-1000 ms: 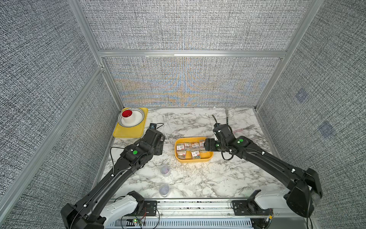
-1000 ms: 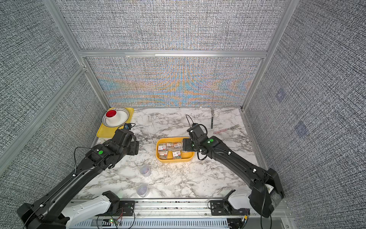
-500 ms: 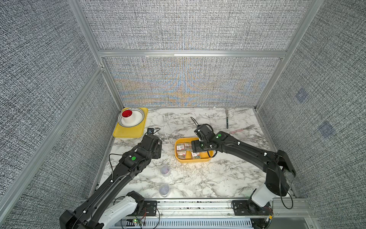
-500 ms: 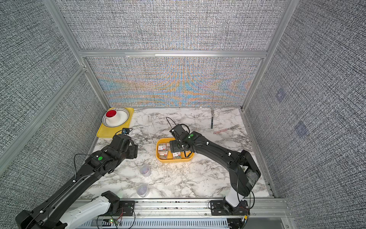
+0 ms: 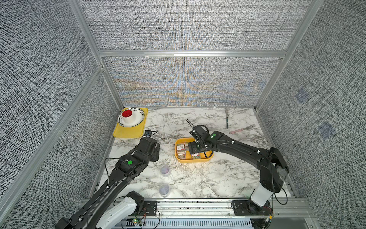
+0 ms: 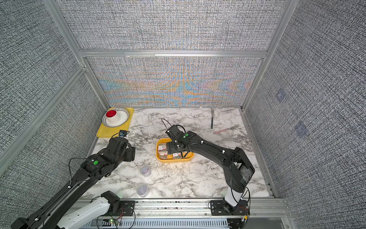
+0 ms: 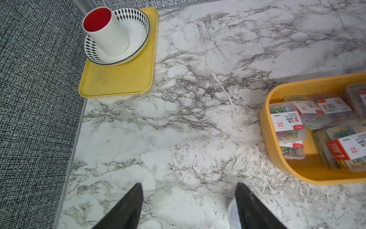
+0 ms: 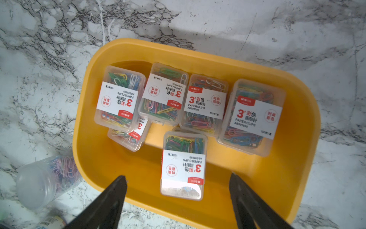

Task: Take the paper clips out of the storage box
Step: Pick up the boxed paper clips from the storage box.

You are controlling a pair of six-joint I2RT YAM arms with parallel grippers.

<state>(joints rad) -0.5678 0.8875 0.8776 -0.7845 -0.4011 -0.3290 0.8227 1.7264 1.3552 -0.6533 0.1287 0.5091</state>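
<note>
My right claw [image 8: 177, 177] hung open over the box [image 8: 297, 168], jaws wide and gripping nothing. In the right wrist view, one pack [image 8: 183, 164] lay label-up between the two fingers [image 8: 116, 190]. It was clear of both and close to the box's near wall. I judged it the easiest pick, since it lay apart from the others with bare floor on either side.

Beyond it, four packs sat side by side along the far wall [image 8: 204, 105], some overlapping. A sixth [image 8: 128, 136] was half buried under the end one. Whether more hid underneath I could not tell.

My left claw [image 7: 189, 185] was also open and empty. It was poised over bare table [image 7: 178, 119] just beside the box, not over it.

Both top views showed two tubs already out on the table. One [image 5: 165, 170] stood near the box's corner, and its edge showed just beside a left finger in the left wrist view. The other [image 5: 164, 189] stood nearer the front rail, well apart from the box.

So I reckoned the job was only begun. The tubs were out, but no rectangular pack was on the table yet, and at least six were left to lift. The box was deep, so each grab needed a straight drop that stayed clear of the walls.
</note>
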